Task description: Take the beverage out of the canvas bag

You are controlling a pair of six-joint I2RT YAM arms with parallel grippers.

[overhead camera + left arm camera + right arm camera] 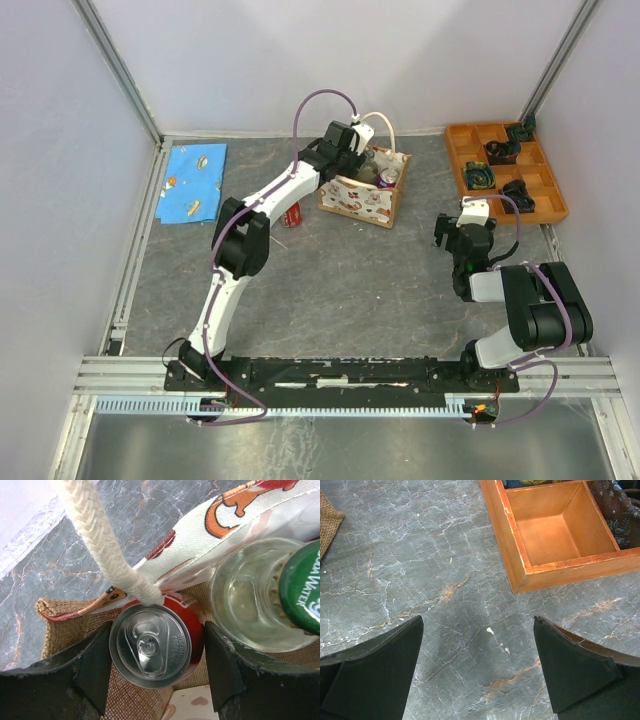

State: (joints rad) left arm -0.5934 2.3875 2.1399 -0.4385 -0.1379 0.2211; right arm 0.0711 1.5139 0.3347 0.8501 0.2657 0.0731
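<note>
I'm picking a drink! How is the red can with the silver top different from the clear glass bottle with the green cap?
The red can has a silver pull-tab top; the clear glass bottle wears a green cap. The can sits between the left gripper's fingers; the bottle stands outside them. Both stand upright in the canvas bag.

- Your left arm (225, 290) is built of slim white links joined by bulky black joint housings.
- Your right arm (497, 350) has the same white-and-black finish, with fat, rounded black housings.
- Thin lilac cables (322, 95) run along both arms in loose loops.
- A small white block (473, 210) caps the right wrist.
- Your left pincer (157, 665) has two matte black, wedge-shaped fingers (92, 670) with pale scuffs along the edges.
- Your right pincer (477, 665) has the same dark fingers (375, 675); one top edge is worn brownish.
- Both bases are fixed to a long black plate (340, 375).
</note>
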